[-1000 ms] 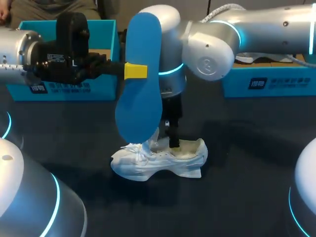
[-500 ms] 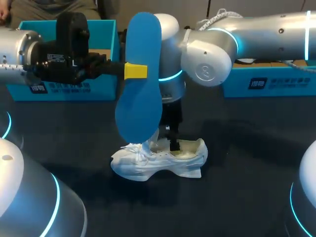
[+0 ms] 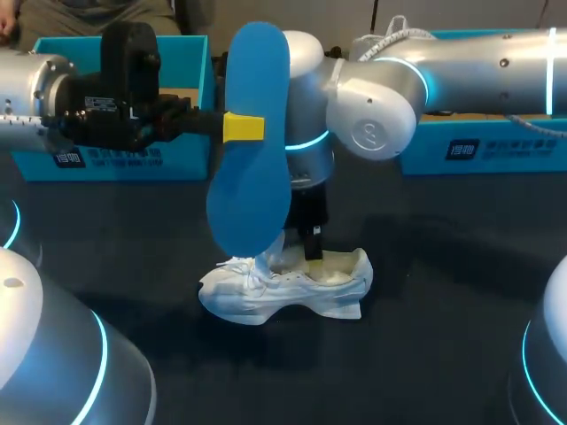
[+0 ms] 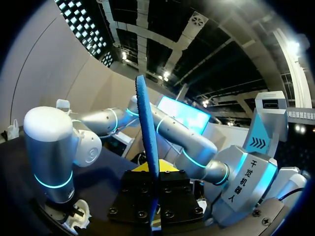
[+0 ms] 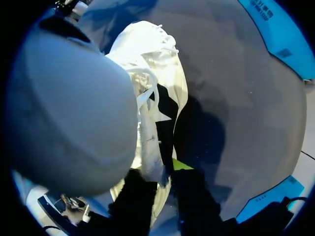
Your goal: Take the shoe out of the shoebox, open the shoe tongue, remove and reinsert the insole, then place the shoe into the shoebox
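Note:
A white shoe (image 3: 283, 288) stands upright on the dark table, opening facing up. My left gripper (image 3: 244, 127) is shut on a blue insole (image 3: 252, 168), held upright above the shoe's toe. In the left wrist view the insole (image 4: 146, 137) stands edge-on between the fingers of the left gripper (image 4: 152, 169). My right gripper (image 3: 312, 252) points straight down into the shoe's opening. In the right wrist view the right gripper (image 5: 162, 174) is shut on the white side wall of the shoe (image 5: 167, 83). A big blurred pale shape hides the rest of the shoe there.
A teal shoebox (image 3: 190, 150) stands at the back left behind my left arm. A second teal shoebox (image 3: 478, 146) stands at the back right under my right arm. Dark tabletop (image 3: 425, 301) lies bare right of the shoe.
The right gripper's fingers have come together on the shoe's side wall, and the right arm's elbow has shifted slightly. The left arm, the insole and the shoe have stayed put.

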Controlling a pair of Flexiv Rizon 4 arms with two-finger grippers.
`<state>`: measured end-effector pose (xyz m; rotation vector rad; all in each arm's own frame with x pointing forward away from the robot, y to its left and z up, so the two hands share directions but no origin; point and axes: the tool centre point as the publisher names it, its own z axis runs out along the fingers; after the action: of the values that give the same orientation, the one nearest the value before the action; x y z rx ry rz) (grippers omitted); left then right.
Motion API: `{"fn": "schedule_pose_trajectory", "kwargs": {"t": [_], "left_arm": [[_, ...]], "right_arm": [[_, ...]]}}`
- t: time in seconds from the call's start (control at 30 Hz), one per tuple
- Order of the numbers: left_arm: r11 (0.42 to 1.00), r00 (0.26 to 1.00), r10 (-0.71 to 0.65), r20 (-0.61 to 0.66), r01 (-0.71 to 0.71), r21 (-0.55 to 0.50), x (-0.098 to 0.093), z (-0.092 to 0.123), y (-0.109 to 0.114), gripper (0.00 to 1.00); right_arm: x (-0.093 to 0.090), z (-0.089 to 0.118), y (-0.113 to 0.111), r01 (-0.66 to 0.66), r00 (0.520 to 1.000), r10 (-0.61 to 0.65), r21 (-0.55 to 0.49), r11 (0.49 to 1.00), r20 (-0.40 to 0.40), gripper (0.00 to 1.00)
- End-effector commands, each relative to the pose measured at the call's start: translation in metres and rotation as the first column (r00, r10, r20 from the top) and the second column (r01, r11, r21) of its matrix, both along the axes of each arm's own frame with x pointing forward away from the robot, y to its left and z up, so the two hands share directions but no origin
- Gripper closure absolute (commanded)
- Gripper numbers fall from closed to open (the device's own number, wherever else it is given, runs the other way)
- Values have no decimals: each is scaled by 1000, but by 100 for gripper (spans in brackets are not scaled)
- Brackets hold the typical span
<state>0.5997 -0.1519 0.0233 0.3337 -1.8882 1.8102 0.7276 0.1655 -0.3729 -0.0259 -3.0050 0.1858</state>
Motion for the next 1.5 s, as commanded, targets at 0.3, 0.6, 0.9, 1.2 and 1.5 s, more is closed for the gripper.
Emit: {"fn": "schedule_pose_trajectory", "kwargs": {"t": [0.3, 0.6, 0.9, 1.2, 1.5], "left_arm": [[1000, 1000, -2, 0, 2, -2, 1, 0, -2, 100], [1000, 1000, -2, 0, 2, -2, 1, 0, -2, 100], [1000, 1000, -2, 0, 2, -2, 1, 0, -2, 100], [1000, 1000, -2, 0, 2, -2, 1, 0, -2, 100], [1000, 1000, -2, 0, 2, -2, 1, 0, -2, 100]], "right_arm": [[-6, 14, 0, 14, 1000, -14, -12, 1000, -19, 100], [-19, 41, -2, 161, 985, -162, -25, 987, -55, 100], [-43, 51, -3, 644, 764, -638, 54, 763, -91, 100], [-43, 51, -3, 644, 764, -638, 54, 763, -91, 100], [-49, 48, -5, 774, 633, -760, 90, 627, -147, 100]]}}
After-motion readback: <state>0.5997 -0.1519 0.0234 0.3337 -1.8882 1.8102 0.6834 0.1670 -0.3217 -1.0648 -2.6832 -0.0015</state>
